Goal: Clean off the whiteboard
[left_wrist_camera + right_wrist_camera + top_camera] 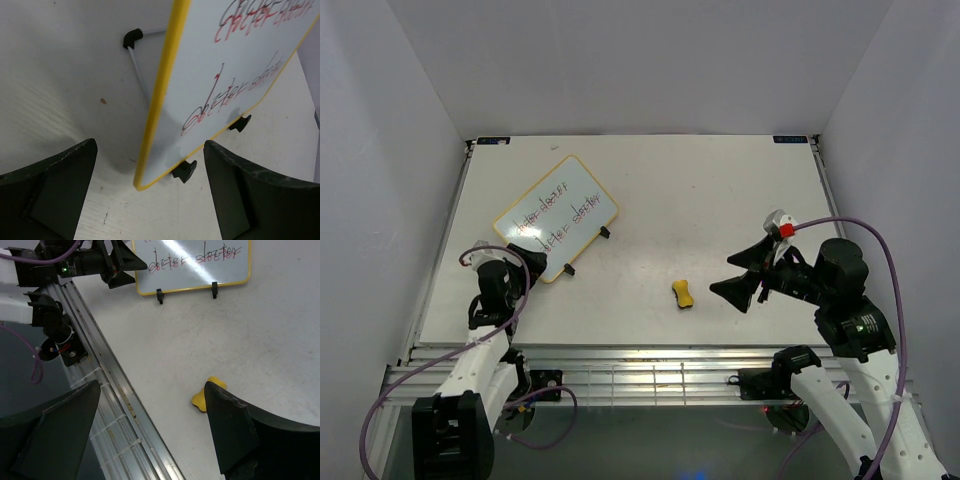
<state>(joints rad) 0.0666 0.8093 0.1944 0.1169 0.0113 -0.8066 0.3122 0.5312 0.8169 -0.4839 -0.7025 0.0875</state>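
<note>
My left end effector [527, 272] [150, 150] stands wide open and holds nothing. Its two dark fingers [60, 185] straddle the near corner of the small white whiteboard with the thin yellow rounded frame [557, 215] [225, 75], and neither finger touches it. My right end effector [732, 275] [152, 390] is also spread wide and empty, hovering above the bench without touching anything.

On the pale white bench [700, 190], a small yellow bone-shaped eraser [683, 294] [204, 396] lies just beside my right end effector, at about 9 o'clock of it in the top view. In the right wrist view my right finger partly covers it. Nothing stands between the eraser and the board.

The whiteboard sits at about 10 o'clock of the bench's middle, propped at a tilt on small black feet [185, 171] and turned at an angle to the bench edges. It bears two lines of handwriting in red and dark ink [235, 90]. From my left end effector the board spreads away toward 1 o'clock. From my right end effector it lies well apart, at about 10 o'clock.
</note>
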